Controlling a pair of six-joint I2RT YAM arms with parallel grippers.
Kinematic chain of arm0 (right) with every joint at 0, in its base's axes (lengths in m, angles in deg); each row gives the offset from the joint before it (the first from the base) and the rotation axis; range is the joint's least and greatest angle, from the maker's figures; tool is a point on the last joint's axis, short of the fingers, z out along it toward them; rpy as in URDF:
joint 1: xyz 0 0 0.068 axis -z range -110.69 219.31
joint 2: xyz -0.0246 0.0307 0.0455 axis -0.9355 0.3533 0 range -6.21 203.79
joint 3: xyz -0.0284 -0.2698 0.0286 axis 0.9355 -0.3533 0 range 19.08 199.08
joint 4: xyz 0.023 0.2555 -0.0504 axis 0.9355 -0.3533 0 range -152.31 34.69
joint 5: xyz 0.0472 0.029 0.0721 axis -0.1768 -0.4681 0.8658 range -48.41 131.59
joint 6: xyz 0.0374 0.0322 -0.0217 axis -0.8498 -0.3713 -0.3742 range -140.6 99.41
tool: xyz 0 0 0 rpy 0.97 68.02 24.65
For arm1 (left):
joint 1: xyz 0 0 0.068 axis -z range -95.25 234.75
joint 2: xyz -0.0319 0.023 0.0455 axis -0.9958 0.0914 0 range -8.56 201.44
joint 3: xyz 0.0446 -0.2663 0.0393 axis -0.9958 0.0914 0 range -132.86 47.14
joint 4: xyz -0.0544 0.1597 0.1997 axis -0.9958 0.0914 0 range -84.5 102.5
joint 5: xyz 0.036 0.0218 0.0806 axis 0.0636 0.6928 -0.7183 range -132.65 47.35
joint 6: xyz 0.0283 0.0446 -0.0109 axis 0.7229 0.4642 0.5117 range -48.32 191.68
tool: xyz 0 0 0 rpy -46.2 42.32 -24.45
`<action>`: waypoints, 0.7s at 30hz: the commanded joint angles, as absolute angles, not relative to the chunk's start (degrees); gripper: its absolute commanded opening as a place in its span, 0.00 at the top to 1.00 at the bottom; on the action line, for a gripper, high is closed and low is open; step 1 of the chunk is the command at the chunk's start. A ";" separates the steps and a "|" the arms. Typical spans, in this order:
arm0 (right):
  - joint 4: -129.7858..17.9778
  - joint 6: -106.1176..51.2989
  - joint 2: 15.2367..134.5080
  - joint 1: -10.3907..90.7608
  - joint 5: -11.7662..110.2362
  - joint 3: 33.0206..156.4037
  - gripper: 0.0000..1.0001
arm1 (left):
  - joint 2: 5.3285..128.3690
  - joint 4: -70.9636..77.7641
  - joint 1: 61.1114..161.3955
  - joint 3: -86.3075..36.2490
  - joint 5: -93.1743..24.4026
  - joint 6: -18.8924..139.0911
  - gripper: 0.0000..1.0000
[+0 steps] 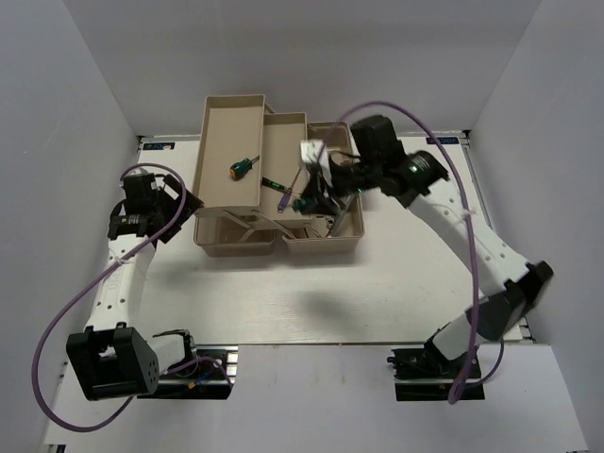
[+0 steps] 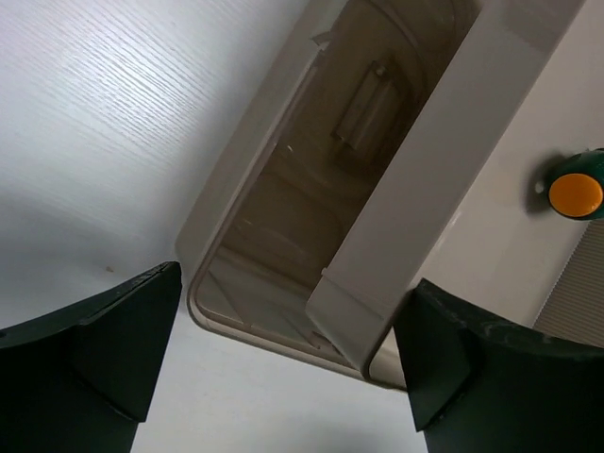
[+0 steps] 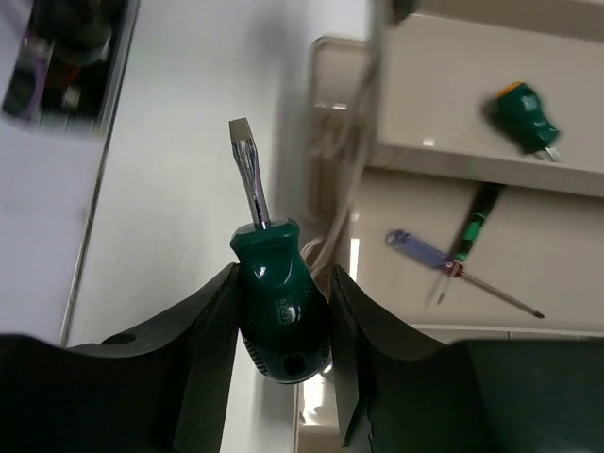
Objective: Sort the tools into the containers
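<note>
R gripper (image 3: 281,283) is clamped on a stubby green screwdriver (image 3: 276,311). The fat glossy plastic handle is pinched between the two black fingers, and the short steel shaft w/ a flat blade sticks straight out past the fingertips, long axis in line w/ the gripper. From the top cam it hangs above the toolbox (image 1: 321,247), about where the middle tray (image 1: 286,142) meets the right-hand base; which way the blade aims isn't clear from up there.

Toolbox is smooth beige plastic, long rectangular tiers fanned open. Its left tray (image 1: 231,132) holds an orange-capped screwdriver (image 1: 242,168), also stubby and green, lying diagonal. In the middle tray a slim green screwdriver (image 3: 477,219) and a blue-handled screwdriver (image 3: 415,247) lie crossed at their shafts — only the R wrist cam shows that properly.

L gripper (image 2: 294,283) sits just left of the toolbox, fingers wide apart, nothing between them. Its cam shows the brownish inside of the base and the wood-grain white surface (image 2: 113,113) — grain the top cam washes out.
</note>
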State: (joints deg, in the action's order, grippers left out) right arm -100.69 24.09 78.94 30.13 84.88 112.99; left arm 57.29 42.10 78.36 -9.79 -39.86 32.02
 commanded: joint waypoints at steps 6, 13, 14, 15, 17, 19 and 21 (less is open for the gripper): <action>-79.68 -13.72 103.91 27.39 71.58 144.14 1.00 | 56.14 47.08 76.84 -12.27 -37.03 34.59 0.01; -67.26 -20.16 115.68 24.23 65.68 146.96 1.00 | 49.81 45.58 76.84 -16.74 -31.57 36.17 0.01; -66.48 -20.16 116.48 24.14 65.85 146.87 1.00 | 49.80 46.10 76.84 -17.54 -31.57 36.17 0.01; -66.12 -20.24 116.83 24.14 65.94 146.09 1.00 | 48.84 46.11 76.84 -18.24 -31.57 36.17 0.01; -65.42 -19.81 117.01 23.52 66.90 145.03 0.77 | 47.78 46.99 76.84 -20.62 -32.63 36.17 0.01; -66.81 -17.79 117.10 23.35 68.39 144.50 0.50 | 47.25 49.27 76.84 -23.24 -35.51 36.17 0.01; -67.18 -17.52 116.31 23.43 70.15 143.80 0.40 | 47.25 50.85 76.84 -24.75 -37.89 36.17 0.01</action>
